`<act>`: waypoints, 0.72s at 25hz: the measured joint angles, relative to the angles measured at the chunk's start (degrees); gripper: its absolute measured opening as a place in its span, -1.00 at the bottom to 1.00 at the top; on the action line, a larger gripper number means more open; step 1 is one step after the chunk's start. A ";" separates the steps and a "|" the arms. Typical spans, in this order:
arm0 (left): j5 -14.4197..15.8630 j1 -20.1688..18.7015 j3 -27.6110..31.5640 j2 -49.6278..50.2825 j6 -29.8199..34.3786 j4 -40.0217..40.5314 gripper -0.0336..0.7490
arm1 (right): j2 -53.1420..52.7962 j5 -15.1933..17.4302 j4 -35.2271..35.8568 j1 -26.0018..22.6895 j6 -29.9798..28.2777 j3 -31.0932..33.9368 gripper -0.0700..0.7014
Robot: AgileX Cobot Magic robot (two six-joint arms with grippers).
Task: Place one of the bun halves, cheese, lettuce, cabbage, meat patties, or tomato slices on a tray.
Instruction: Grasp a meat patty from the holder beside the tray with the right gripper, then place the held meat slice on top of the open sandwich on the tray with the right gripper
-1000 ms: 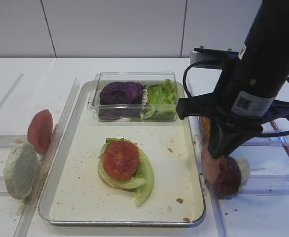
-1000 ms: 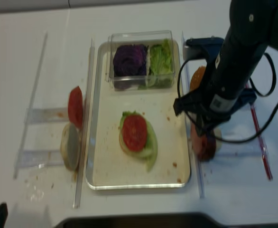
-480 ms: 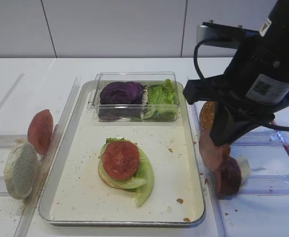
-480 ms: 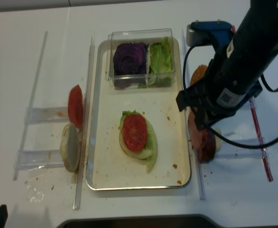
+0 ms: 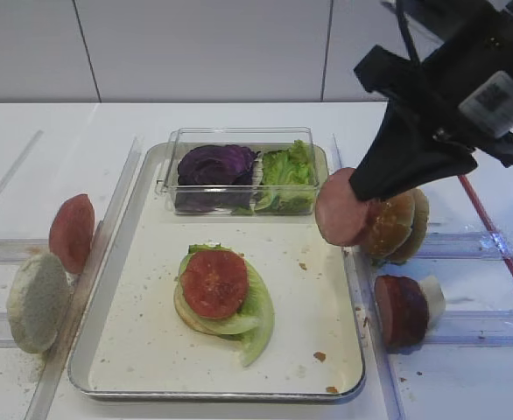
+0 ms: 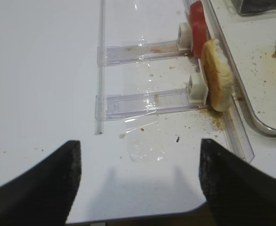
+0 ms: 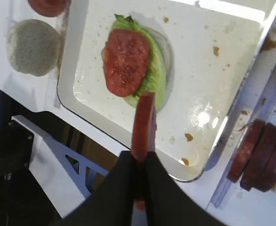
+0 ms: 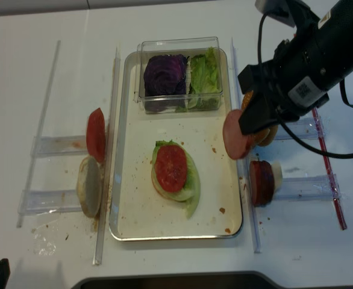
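Note:
My right gripper point(image 5: 358, 194) is shut on a pinkish-brown meat patty point(image 5: 340, 208), held on edge in the air over the right rim of the silver tray point(image 5: 302, 302). From the right wrist, the patty point(image 7: 143, 120) sticks up from the shut gripper point(image 7: 139, 162) above the tray point(image 7: 204, 80). On the tray lies a stack of bun half, lettuce point(image 5: 255, 306) and a tomato slice point(image 5: 213, 282). More meat patties point(image 5: 401, 311) stand in the right rack. My left gripper point(image 6: 138, 188) is open over bare table, holding nothing.
A clear box at the tray's back holds purple cabbage point(image 5: 214, 164) and lettuce point(image 5: 287, 166). A sesame bun half point(image 5: 397, 223) stands in the right rack. The left rack holds a tomato slice point(image 5: 71, 232) and a pale bun half point(image 5: 36, 302).
My right gripper has lifted one meat patty out of the right rack and carried it up and left to the tray's right rim. The sesame bun behind it now shows.

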 joint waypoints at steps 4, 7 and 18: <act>0.00 0.00 0.00 0.00 0.00 0.00 0.31 | 0.00 0.00 2.09 -0.55 -4.51 0.00 -0.65; 0.00 0.00 0.00 0.00 0.00 0.00 0.31 | 0.37 0.00 2.85 -0.64 -6.45 0.00 -0.65; 0.00 0.00 0.00 0.00 0.00 0.00 0.31 | 6.89 -0.67 16.22 -0.64 -17.28 0.00 -0.66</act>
